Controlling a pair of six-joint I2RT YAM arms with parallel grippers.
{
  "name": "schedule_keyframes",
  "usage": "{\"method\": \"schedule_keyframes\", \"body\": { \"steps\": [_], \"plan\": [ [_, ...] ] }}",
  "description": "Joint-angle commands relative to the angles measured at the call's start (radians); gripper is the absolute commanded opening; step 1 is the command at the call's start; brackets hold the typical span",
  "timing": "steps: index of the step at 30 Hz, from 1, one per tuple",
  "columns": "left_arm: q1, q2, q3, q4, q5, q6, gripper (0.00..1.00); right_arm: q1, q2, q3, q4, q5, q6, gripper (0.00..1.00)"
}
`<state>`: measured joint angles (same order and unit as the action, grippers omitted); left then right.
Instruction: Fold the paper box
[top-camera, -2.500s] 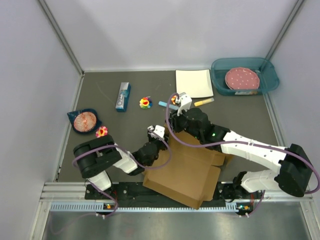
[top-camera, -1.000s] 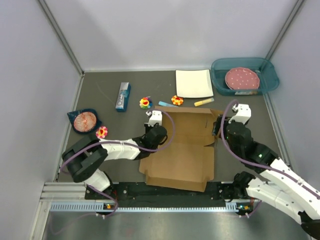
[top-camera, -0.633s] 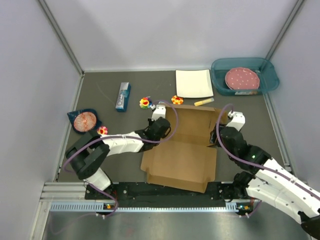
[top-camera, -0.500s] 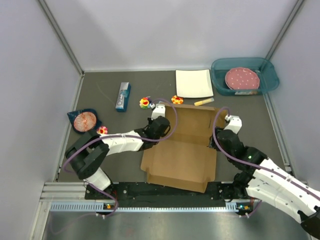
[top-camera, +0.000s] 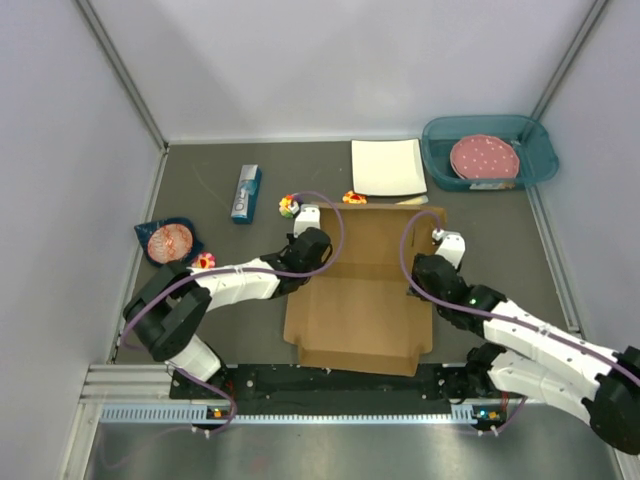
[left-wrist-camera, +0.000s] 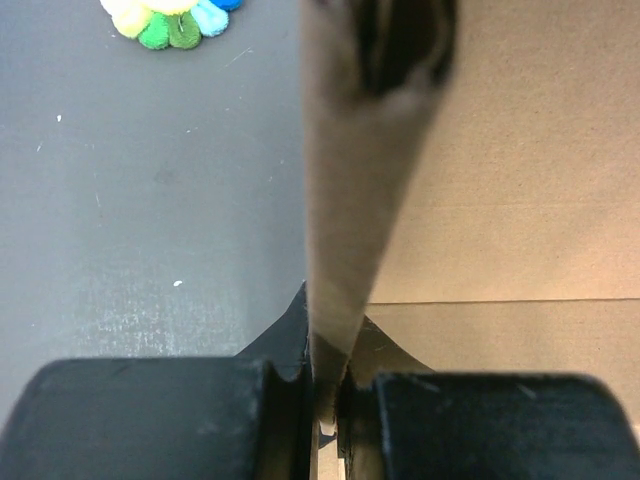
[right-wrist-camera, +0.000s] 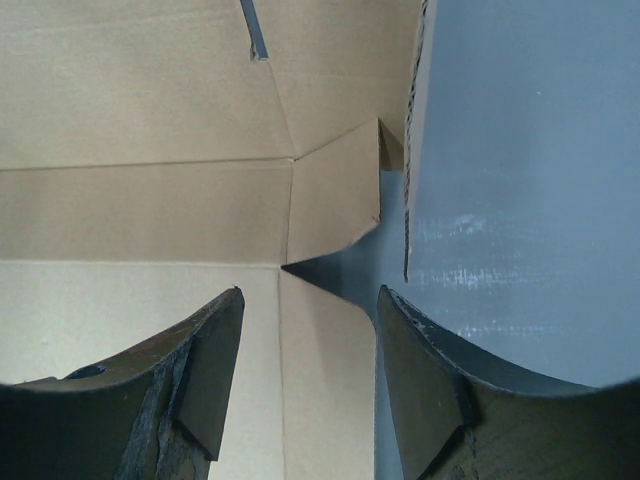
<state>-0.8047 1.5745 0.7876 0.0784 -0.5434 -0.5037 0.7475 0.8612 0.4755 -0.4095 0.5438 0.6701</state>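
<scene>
Flat paper box (top-camera: 360, 300), long axis near-far; left claw (left-wrist-camera: 325, 390) pinches it, right claw (right-wrist-camera: 308, 300) spread.

Bright, even light, faint shadows; sharp top view, paper box (left-wrist-camera: 350, 200) flap blurry in left wrist view.
</scene>
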Motion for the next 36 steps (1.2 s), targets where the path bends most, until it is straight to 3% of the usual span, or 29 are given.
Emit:
{"method": "schedule_keyframes", "body": {
  "steps": [1,9,19,27,36],
  "plan": [
    [0.012,0.016,-0.054,-0.207,0.0,0.011,0.0,-0.039,0.073,0.011,0.144,-0.011,-0.001,0.57],
    [0.012,0.021,-0.048,-0.21,0.01,0.021,0.0,-0.117,0.182,0.005,0.257,-0.07,-0.038,0.55],
    [0.012,0.038,-0.033,-0.209,0.026,0.024,0.0,-0.111,0.233,0.011,0.363,-0.149,-0.121,0.22],
    [0.012,0.055,-0.027,-0.212,0.023,0.028,0.0,0.018,0.332,0.038,0.365,-0.073,-0.286,0.2],
    [0.012,0.056,-0.027,-0.215,0.019,0.022,0.0,0.102,0.455,0.129,0.296,-0.054,-0.326,0.35]
  ]
}}
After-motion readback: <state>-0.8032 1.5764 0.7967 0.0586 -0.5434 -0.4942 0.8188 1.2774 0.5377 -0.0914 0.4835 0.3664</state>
